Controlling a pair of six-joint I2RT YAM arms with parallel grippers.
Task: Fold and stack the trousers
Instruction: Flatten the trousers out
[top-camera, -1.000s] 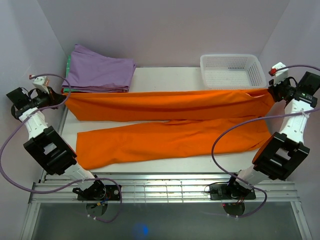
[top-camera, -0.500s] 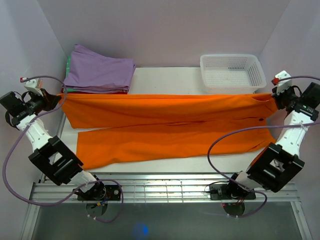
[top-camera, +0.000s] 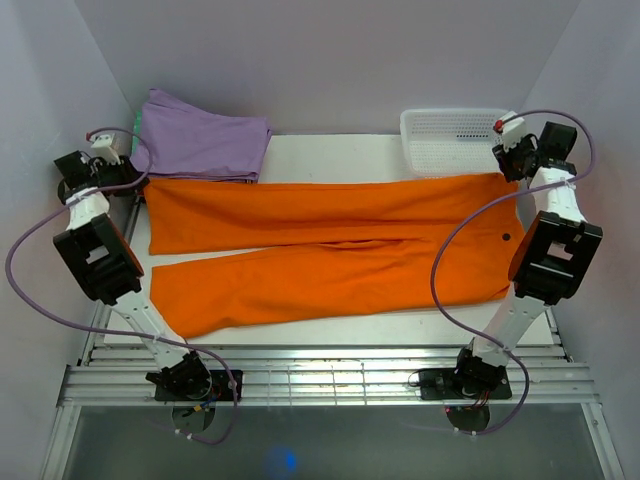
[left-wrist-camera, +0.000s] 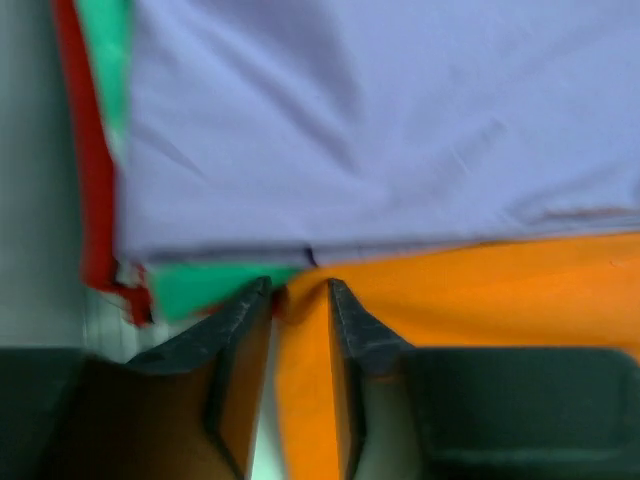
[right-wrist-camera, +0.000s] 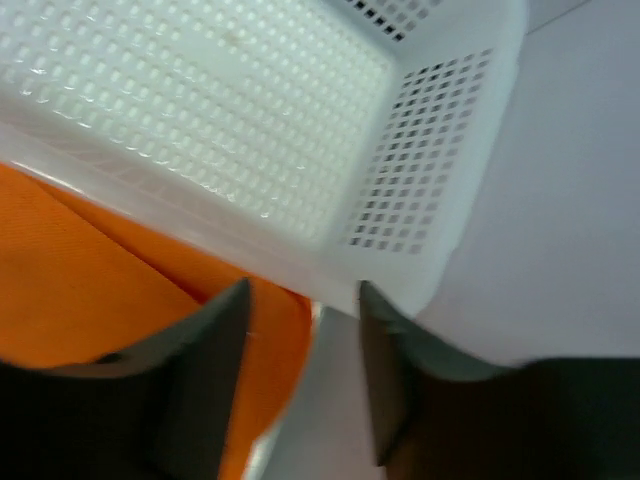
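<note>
The bright orange trousers (top-camera: 330, 215) lie flat across the table, one leg along the back and the other (top-camera: 320, 285) nearer the front, waist at the right. My left gripper (top-camera: 130, 175) is at the back leg's far left corner. In the left wrist view it (left-wrist-camera: 298, 290) is open, with orange cloth (left-wrist-camera: 480, 290) lying between and under its fingers. My right gripper (top-camera: 507, 165) is at the waist's far right corner. In the right wrist view it (right-wrist-camera: 305, 295) is open, and the orange corner (right-wrist-camera: 120, 290) sits by its left finger.
A lilac-purple folded garment (top-camera: 200, 145) lies at the back left, touching the trousers' edge, on top of green (left-wrist-camera: 100, 60) and red (left-wrist-camera: 85, 150) folded garments. A white perforated basket (top-camera: 460, 140) stands at the back right, close above the right gripper. Walls enclose the table.
Both grippers held the back leg stretched in the air, swung outward, then moved toward the back and opened. The trousers now lie flat on the table.
</note>
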